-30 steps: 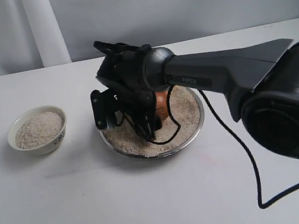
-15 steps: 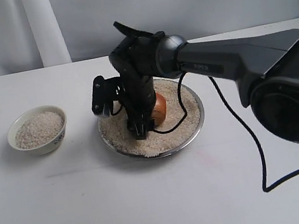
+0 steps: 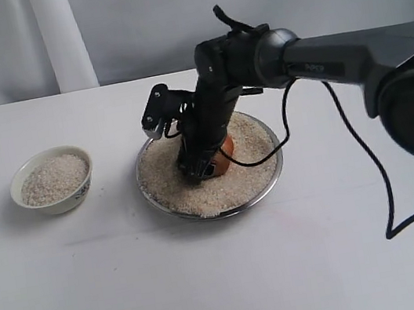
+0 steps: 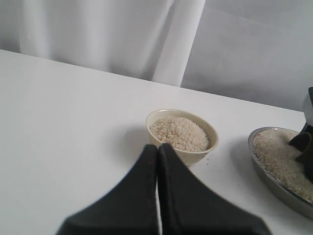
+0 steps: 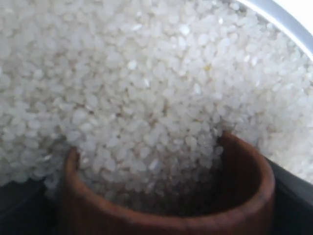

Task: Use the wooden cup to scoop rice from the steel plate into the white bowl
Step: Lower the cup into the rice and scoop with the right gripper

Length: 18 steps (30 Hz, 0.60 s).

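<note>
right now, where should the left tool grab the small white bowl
Pinch the rim wall of the small white ceramic bowl from above, on the side facing the left tool, which is shut and must open first. The bowl stands upright, full of pale rice grains, so a level rim grip probably avoids spilling.

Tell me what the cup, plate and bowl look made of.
The cup looks like polished wood: reddish-brown, soft sheen. The plate is metal, likely steel: bright, reflective silver rim. The bowl is probably glazed ceramic: smooth off-white wall with a dark print.
</note>
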Each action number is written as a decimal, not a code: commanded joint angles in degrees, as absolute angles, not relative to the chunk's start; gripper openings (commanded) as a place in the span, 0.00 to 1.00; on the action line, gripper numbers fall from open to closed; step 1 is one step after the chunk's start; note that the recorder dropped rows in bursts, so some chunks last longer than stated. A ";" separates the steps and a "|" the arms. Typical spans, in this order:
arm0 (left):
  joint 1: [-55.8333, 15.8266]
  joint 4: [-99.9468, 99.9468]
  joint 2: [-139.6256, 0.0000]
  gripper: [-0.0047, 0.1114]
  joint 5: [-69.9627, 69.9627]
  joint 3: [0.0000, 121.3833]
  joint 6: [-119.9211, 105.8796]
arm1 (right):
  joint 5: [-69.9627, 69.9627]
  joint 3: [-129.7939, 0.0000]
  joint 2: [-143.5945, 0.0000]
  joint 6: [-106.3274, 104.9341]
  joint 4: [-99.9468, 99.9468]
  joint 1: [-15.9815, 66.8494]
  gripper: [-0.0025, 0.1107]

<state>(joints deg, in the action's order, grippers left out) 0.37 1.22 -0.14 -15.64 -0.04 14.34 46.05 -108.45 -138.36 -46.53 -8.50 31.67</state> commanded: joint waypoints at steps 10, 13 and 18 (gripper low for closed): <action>0.00 1.02 0.00 0.04 -15.23 0.00 14.55 | 32.86 -84.43 -133.29 -82.73 -48.33 22.53 0.02; 0.00 1.02 0.00 0.04 -15.23 0.00 14.55 | 32.86 -84.39 -133.29 -87.94 -55.88 22.29 0.02; 0.00 1.02 0.00 0.04 -15.23 0.00 14.55 | 32.86 -84.39 -132.24 -94.33 -64.63 22.29 0.02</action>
<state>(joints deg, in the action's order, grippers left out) 0.37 1.22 -0.14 -15.64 -0.04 14.34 31.68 -85.72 -130.72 -90.31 -61.92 22.37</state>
